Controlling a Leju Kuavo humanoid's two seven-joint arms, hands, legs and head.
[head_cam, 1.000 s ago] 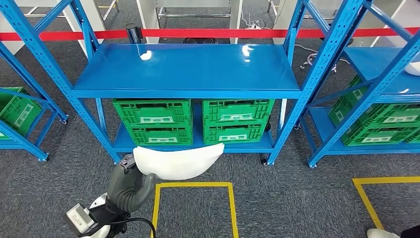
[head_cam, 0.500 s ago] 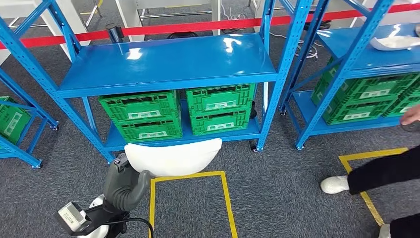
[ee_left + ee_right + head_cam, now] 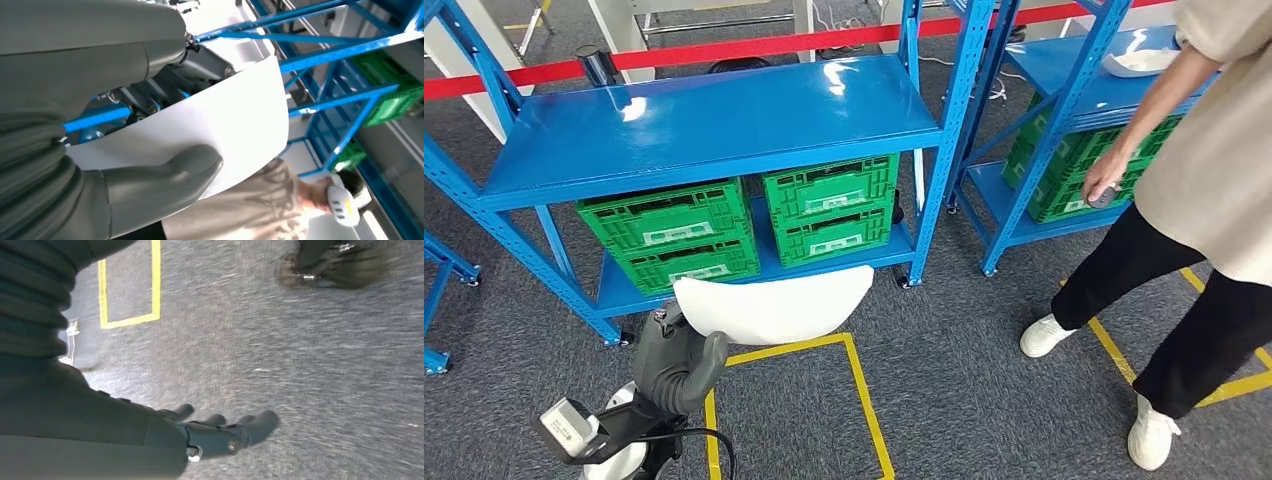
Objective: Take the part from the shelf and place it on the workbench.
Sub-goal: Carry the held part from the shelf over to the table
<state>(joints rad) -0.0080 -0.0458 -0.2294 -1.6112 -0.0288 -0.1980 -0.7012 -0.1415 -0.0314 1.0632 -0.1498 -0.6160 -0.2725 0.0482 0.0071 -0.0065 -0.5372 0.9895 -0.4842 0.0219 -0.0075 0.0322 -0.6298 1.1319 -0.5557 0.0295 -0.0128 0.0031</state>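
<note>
My left hand (image 3: 676,362) grips a white curved shell part (image 3: 772,306) by its left end, holding it level above the grey carpet in front of the blue shelf (image 3: 694,125). In the left wrist view the thumb (image 3: 165,180) presses on the white part (image 3: 225,120) while darker fingers clamp its other side. My right hand (image 3: 220,432) hangs over the carpet with its fingers spread and nothing in them. A second white part (image 3: 1136,62) lies on the neighbouring shelf at the right.
Several green crates (image 3: 744,220) fill the shelf's lower level. A person (image 3: 1204,200) in a beige top and black trousers stands at the right beside the second rack, holding a small device. Yellow floor tape (image 3: 854,385) marks a box ahead. A red barrier tape (image 3: 724,48) runs behind.
The whole view has swung right: the shelf slid to the left of the picture and the person came fully into view. My left hand keeps holding the white part.
</note>
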